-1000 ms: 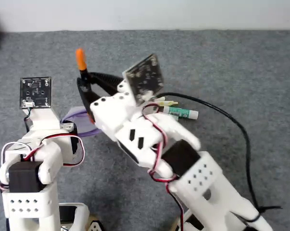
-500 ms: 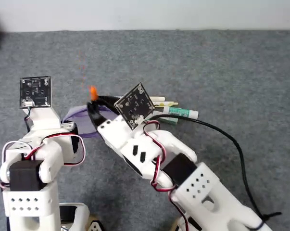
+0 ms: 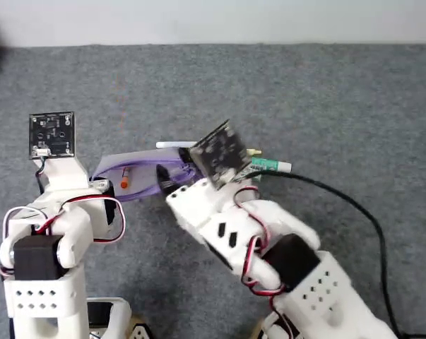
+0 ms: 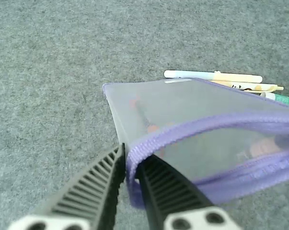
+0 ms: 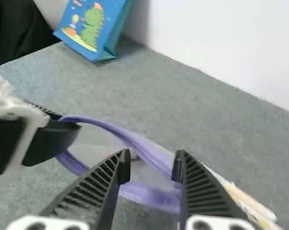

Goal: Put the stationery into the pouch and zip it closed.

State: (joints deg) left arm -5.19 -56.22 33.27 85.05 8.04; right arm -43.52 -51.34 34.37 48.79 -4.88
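The translucent pouch (image 3: 138,168) with a purple zip lies between the two arms, its mouth held open. My left gripper (image 4: 130,184) is shut on the pouch's (image 4: 182,120) zip edge at one end. An orange marker (image 3: 124,181) lies inside the pouch. My right gripper (image 5: 151,167) stands open just over the purple zip edge (image 5: 134,143), nothing gripped; from above it (image 3: 167,178) sits at the pouch's mouth. Loose pens lie beyond the pouch: a white pen (image 4: 211,75), a yellow pen (image 4: 252,86) and a green pen (image 3: 270,165).
Grey carpet covers the table. A blue picture-printed box (image 5: 94,24) stands against the white wall behind the left arm. The right arm's black cable (image 3: 354,205) runs across the carpet to the right of the pens.
The right arm came down from above with the orange marker, dropped it into the pouch and opened. The left arm stayed still, holding the pouch.
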